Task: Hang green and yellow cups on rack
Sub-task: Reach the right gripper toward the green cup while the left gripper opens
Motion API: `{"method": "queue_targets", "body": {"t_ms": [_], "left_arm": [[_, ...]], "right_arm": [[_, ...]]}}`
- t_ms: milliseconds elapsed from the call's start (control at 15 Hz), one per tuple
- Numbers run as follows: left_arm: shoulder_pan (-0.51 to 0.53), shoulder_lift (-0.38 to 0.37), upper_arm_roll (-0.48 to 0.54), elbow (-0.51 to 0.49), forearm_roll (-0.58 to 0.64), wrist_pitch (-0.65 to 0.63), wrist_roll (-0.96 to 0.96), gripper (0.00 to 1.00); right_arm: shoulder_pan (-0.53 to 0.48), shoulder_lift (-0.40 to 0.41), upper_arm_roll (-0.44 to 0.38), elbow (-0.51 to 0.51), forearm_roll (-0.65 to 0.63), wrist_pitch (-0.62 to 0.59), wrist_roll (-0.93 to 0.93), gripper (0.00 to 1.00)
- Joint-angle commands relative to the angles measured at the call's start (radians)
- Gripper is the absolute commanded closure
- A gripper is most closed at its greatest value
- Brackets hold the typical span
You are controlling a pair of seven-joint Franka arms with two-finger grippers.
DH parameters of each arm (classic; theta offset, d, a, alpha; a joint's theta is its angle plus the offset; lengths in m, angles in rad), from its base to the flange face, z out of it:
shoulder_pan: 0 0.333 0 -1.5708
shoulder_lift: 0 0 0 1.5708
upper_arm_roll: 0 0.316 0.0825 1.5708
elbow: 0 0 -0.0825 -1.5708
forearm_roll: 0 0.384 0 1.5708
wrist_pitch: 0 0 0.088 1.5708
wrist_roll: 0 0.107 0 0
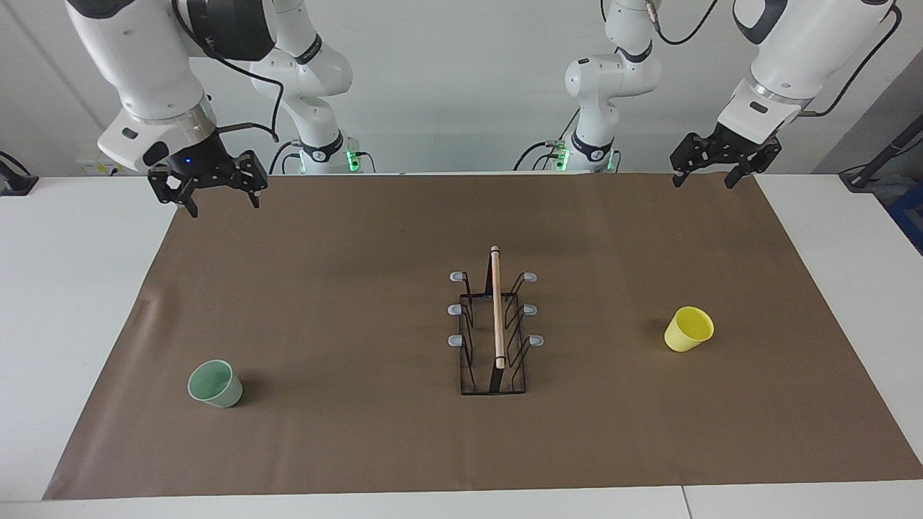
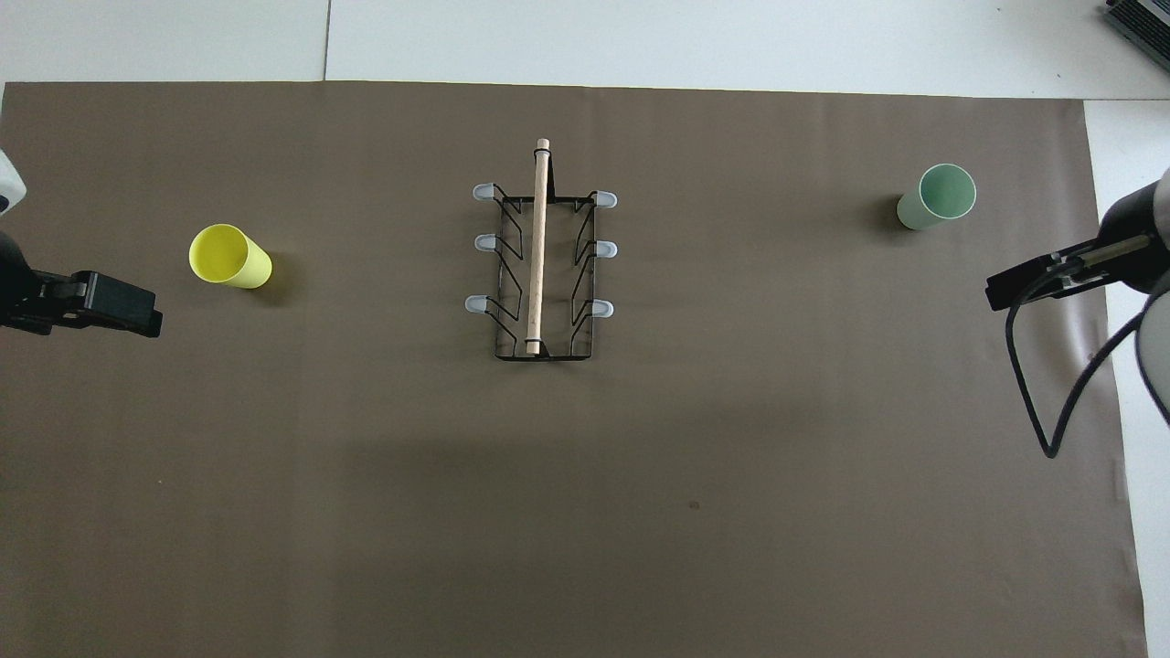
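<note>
Facing view: both arms hang raised over the robots' edge of the brown mat [image 1: 324,238], each at its own end of the table
Right gripper [image 1: 218,204]: fingers spread wide, holding nothing, up in the air over the mat's corner at the right arm's end
Left gripper [image 1: 703,178]: fingers likewise spread and empty, over the mat's corner at the left arm's end
Green cup [image 1: 215,384]: stands upright on the mat, mouth up, well apart from the right gripper and much farther out from the robots than the corner under that gripper
Yellow cup [image 1: 689,329]: stands upright on the mat, well apart from the left gripper, farther out from the robots than the corner under it
Rack [image 1: 495,333]: rests on the mat between the two cups, well apart from both grippers, its wooden rod [image 1: 497,306] running away from the robots
Prongs: grey-tipped, three per side, all bare
Overhead view: the left gripper's black tip [image 2: 110,302] shows near the yellow cup [image 2: 228,257]; the right gripper's tip [image 2: 1028,281] shows near the green cup [image 2: 936,197]; neither touches a cup
</note>
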Motion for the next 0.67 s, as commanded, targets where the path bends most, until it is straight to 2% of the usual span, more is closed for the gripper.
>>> {"method": "queue_targets", "body": {"t_ms": [0, 200, 334, 401, 601], "left_arm": [[0.006, -0.034, -0.002, -0.042, 0.014, 0.022, 0.01, 0.0], [0.008, -0.034, 0.0, -0.042, 0.014, 0.03, 0.055, 0.0], [0.006, -0.034, 0.0, -0.038, 0.014, 0.027, 0.049, 0.0], [0.006, -0.035, 0.0, -0.042, 0.014, 0.024, 0.049, 0.0], [0.008, -0.038, 0.0, -0.044, 0.014, 0.024, 0.042, 0.0]], "right_arm": [[0.038, 0.031, 0.012, 0.0, -0.088, 0.029, -0.119, 0.0], [0.041, 0.022, 0.012, -0.035, -0.123, 0.018, -0.228, 0.0], [0.061, 0.021, 0.013, -0.078, -0.213, 0.021, -0.419, 0.0], [0.091, 0.043, 0.013, -0.079, -0.291, 0.057, -0.573, 0.0], [0.137, 0.129, 0.013, -0.08, -0.416, 0.084, -0.609, 0.0]]}}
